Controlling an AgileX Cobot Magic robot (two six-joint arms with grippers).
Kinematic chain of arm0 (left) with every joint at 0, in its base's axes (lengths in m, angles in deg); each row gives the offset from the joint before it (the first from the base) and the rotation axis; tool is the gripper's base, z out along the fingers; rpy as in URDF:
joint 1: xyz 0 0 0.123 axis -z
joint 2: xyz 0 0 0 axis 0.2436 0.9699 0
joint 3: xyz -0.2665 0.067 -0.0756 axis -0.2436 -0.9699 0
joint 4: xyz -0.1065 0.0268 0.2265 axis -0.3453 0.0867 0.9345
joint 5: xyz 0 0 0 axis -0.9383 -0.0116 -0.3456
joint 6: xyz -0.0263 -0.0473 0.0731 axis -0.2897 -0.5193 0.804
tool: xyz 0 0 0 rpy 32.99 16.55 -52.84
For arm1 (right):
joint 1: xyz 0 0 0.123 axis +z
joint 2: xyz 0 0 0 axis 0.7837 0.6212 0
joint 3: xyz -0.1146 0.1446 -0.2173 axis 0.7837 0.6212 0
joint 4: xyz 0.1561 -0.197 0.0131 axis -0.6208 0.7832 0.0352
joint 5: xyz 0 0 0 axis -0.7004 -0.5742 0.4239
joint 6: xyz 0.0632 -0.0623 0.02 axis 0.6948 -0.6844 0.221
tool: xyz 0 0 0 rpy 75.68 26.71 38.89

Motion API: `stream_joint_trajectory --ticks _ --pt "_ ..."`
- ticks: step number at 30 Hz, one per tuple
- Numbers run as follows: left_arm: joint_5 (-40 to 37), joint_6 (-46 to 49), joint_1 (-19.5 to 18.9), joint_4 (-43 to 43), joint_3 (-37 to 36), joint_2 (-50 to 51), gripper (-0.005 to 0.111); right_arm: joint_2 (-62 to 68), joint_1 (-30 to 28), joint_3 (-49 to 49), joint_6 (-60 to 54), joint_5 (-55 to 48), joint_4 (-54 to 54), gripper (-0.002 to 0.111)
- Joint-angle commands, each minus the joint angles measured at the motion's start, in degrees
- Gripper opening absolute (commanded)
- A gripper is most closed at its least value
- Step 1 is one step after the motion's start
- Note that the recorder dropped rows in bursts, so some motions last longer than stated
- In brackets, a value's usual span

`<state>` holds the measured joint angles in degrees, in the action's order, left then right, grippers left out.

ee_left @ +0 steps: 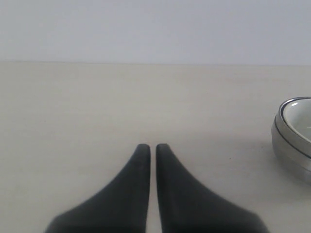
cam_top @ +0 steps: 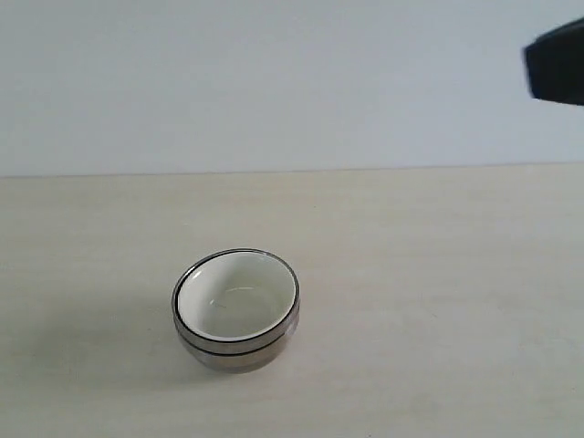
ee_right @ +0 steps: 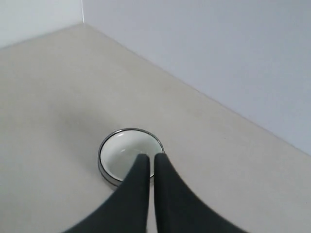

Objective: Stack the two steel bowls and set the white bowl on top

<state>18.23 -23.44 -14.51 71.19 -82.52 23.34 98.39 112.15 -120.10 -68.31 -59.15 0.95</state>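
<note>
The white bowl (cam_top: 237,297) sits nested inside the two steel bowls (cam_top: 233,354), forming one stack on the table left of centre. In the left wrist view the stack's steel side (ee_left: 289,155) shows at the frame's edge, with the white bowl (ee_left: 302,112) inside it. My left gripper (ee_left: 153,146) is shut and empty, low over bare table, apart from the stack. My right gripper (ee_right: 148,156) is shut and empty too, high above the table. From there the white bowl (ee_right: 121,155) shows ringed by a steel rim (ee_right: 103,172). The dark mark on the white bowl is hidden.
The pale wooden table (cam_top: 438,274) meets a plain light wall (cam_top: 274,82) at the back. A dark piece of the right arm (cam_top: 557,62) hangs at the top right of the exterior view. A wall corner (ee_right: 82,12) shows in the right wrist view.
</note>
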Motion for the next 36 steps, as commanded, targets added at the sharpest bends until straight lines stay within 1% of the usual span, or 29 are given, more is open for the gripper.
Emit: stream_joint_trajectory --ticks 1,8,14,16,18,21,25,27,31,33,36 --pt "0.4 -0.3 0.3 0.0 -0.2 -0.2 0.004 -11.0 0.0 6.8 0.6 3.2 2.4 0.000" --pt "0.4 -0.3 0.3 0.0 -0.2 -0.2 0.004 -28.0 -0.1 15.2 1.8 10.6 4.9 0.000" --pt "0.4 -0.3 0.3 0.0 -0.2 -0.2 0.004 -40.6 -0.1 19.1 11.8 11.8 14.7 0.000" --pt "0.4 -0.3 0.3 0.0 -0.2 -0.2 0.004 -40.9 -0.5 20.3 14.0 13.9 15.7 0.000" --pt "0.4 -0.3 0.3 0.0 -0.2 -0.2 0.004 -40.9 -2.0 20.6 15.0 13.2 15.9 0.000" --pt "0.4 -0.3 0.3 0.0 -0.2 -0.2 0.004 -40.6 -7.9 22.8 15.5 17.2 15.9 0.000" --pt "0.4 -0.3 0.3 0.0 -0.2 -0.2 0.004 -40.5 -19.9 26.2 19.0 24.3 15.9 0.000" --pt "0.4 -0.3 0.3 0.0 -0.2 -0.2 0.004 -40.5 -26.4 27.2 19.6 25.4 15.0 0.000" --pt "0.4 -0.3 0.3 0.0 -0.2 -0.2 0.004 -40.9 -39.6 28.5 19.6 29.0 9.7 0.000" --pt "0.4 -0.3 0.3 0.0 -0.2 -0.2 0.004 -40.9 -45.0 29.0 19.5 30.6 7.7 0.000" --pt "0.4 -0.3 0.3 0.0 -0.2 -0.2 0.004 -40.9 -51.0 29.3 19.5 30.7 5.4 0.000"
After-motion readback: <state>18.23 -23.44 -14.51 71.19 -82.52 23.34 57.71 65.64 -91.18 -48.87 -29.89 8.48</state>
